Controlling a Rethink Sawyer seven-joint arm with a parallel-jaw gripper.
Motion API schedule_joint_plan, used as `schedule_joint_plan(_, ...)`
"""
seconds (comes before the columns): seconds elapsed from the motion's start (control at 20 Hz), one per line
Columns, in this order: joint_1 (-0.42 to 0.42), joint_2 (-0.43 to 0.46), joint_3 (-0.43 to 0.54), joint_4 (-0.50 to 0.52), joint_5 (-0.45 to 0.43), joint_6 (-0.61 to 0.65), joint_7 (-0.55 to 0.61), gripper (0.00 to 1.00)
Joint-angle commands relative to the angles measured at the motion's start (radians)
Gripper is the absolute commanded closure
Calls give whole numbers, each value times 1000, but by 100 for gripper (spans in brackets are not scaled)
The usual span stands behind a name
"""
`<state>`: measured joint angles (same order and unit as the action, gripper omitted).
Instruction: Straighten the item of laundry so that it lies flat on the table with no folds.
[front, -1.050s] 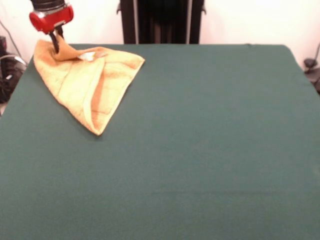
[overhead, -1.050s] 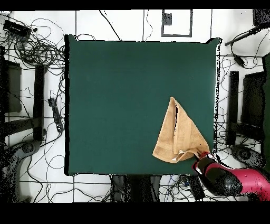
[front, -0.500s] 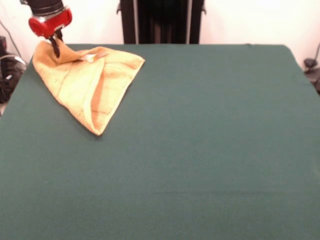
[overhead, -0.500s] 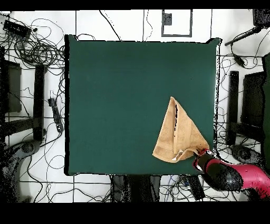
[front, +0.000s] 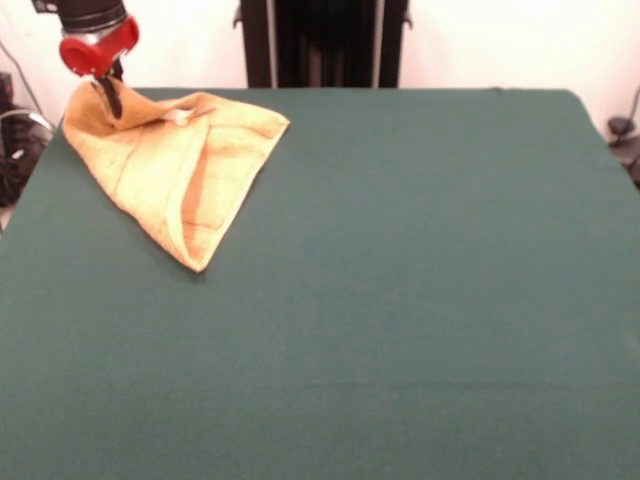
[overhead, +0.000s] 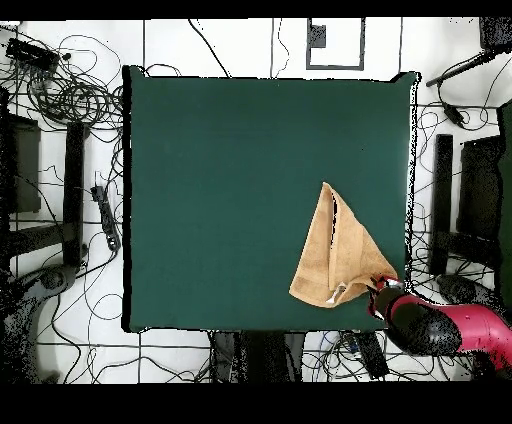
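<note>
Here the orange-tan hand towel lies folded into a rough triangle near one corner of the green table, its long point aimed toward the table's middle. Front view: the red-collared gripper comes down at the towel's far left corner, dark fingers pinched together on a raised peak of cloth there; that corner stands slightly up off the table while the rest lies down. A fold runs down the towel's middle, one layer lapped over another, with a woven band visible along it. A small white label loop shows at the upper edge, just beside the lifted corner. Overhead view: the same towel sits close to the table's bottom-right corner, and a dark slit shows between its two layers, which the front camera shows less clearly. The red arm reaches in from beyond the table's corner, its fingertips hidden from above. Cables sprawl on the floor around the table.
</note>
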<state>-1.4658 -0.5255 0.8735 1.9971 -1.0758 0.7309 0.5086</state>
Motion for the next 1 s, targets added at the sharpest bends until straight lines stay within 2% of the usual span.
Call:
schedule_joint_plan(0.05,68,-7,102,-35,-5,58,-440,100)
schedule_joint_plan(0.8,113,-58,80,-25,-20,103,-663,100)
schedule_joint_plan(1.0,119,-69,74,-25,-11,109,-684,100)
